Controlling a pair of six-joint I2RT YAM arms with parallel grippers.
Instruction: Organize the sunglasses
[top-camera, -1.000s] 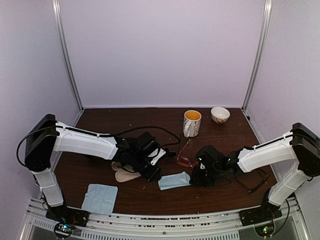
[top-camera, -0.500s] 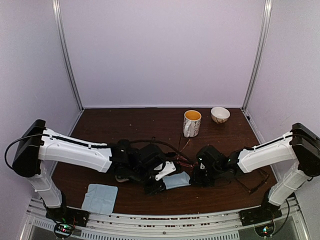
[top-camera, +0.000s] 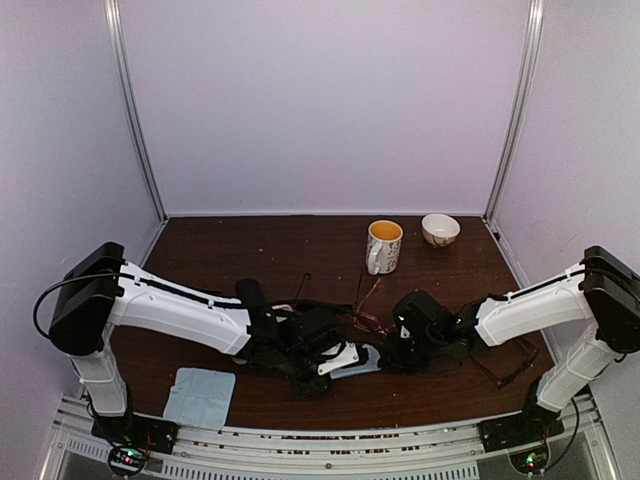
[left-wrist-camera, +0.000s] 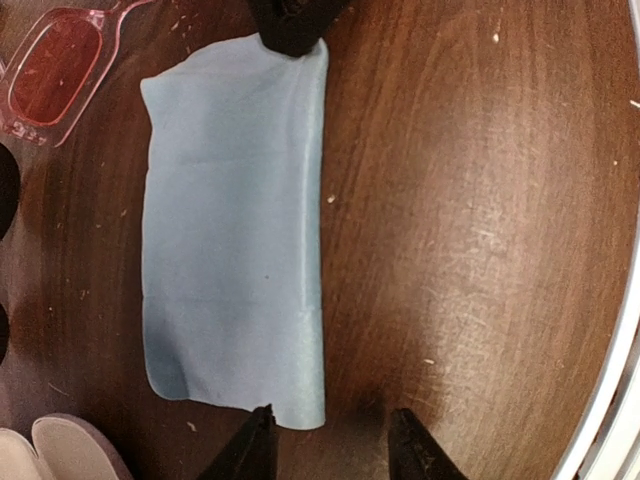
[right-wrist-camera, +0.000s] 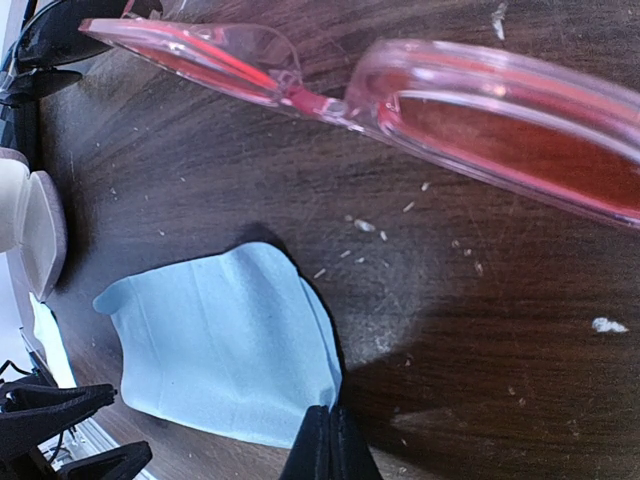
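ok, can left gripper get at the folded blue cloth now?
Probably yes: the left gripper hangs open at the free end of the folded blue cloth, nothing between; the right gripper pinches only the opposite corner.

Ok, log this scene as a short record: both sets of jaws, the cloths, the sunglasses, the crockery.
left jaws: open, at one corner of the folded blue cloth, not closed on it
right jaws: shut on the corner at that cloth's other end
pink sunglasses: on the table beside the folded cloth, unheld
thin black glasses: on the table, by the right arm
flat blue cloth: near the left arm's base
mug and bowl: at the back
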